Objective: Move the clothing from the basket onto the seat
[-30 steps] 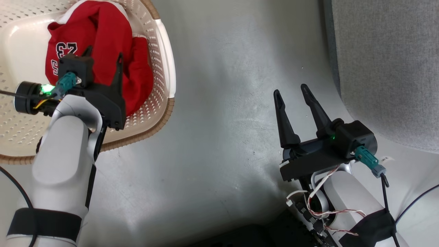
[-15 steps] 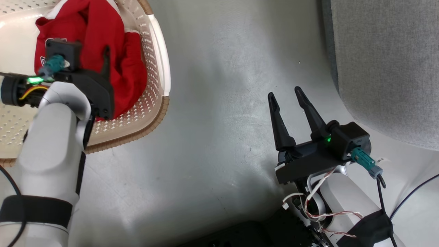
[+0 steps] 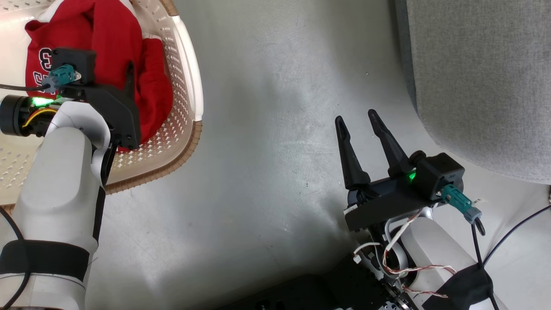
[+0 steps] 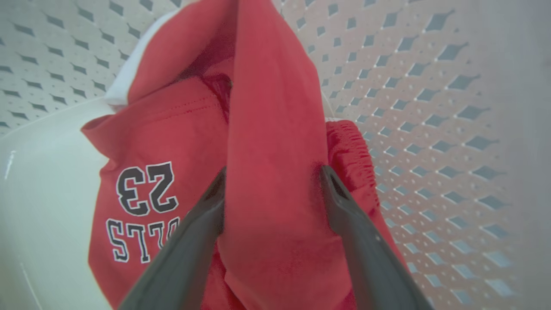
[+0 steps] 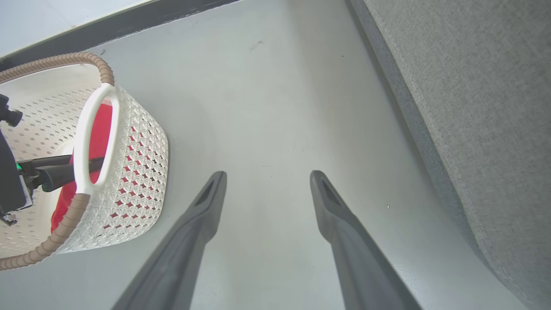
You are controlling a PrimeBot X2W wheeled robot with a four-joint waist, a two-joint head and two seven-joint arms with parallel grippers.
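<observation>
L gripper (image 4: pixel 273 171) sat in basket (image 4: pixel 409 86), jaws wide astride a clothing (image 4: pixel 275 107) fold, ready to pinch; R gripper (image 5: pixel 267 174) hung open nr seat (image 5: pixel 473 86).

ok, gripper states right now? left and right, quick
Left gripper: open, fingers either side of a fold of the red clothing in the basket, not closed on it.
Right gripper: open, empty, above the floor.
</observation>
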